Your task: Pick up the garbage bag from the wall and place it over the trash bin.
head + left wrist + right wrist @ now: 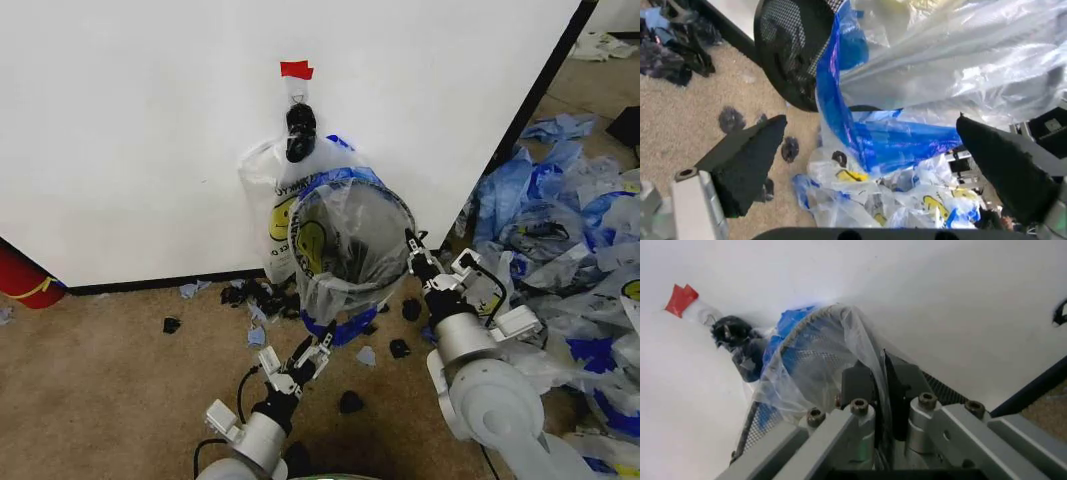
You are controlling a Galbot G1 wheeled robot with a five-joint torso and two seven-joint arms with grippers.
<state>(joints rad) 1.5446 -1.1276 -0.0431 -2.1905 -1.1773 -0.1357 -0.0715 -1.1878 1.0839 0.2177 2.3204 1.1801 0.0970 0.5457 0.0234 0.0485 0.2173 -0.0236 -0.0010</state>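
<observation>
Against the white wall [130,140] we saw, at far left, a red cylinder [22,278] lying on the carpet [110,370]. Further right, black scraps [258,294] lay scattered near the baseboard.

Our left tool [314,352] sat low in the head view, just under the trash bin [352,262], with its fingers [750,162] spread well apart and nothing between them. In the left wrist view the blue edge of the garbage bag [873,137] hung in the gap between the fingers, but we could not tell whether it touched either one.

We saw the trash bin lifted off the floor and held roughly upright, its open mouth facing up. The garbage bag [350,235] was drawn over the rim, its clear film lining the mouth and its blue edge ringing the top of the bin. Behind it, more bags hung on the wall from a black hook [299,130] beneath a strip of red tape [296,69].

Our right tool [412,246] met the bin's right rim; in the right wrist view its fingers [860,382] were pressed together on the rim and bag film. To the far right, many blue-and-clear bags [570,240] were heaped on the floor.
</observation>
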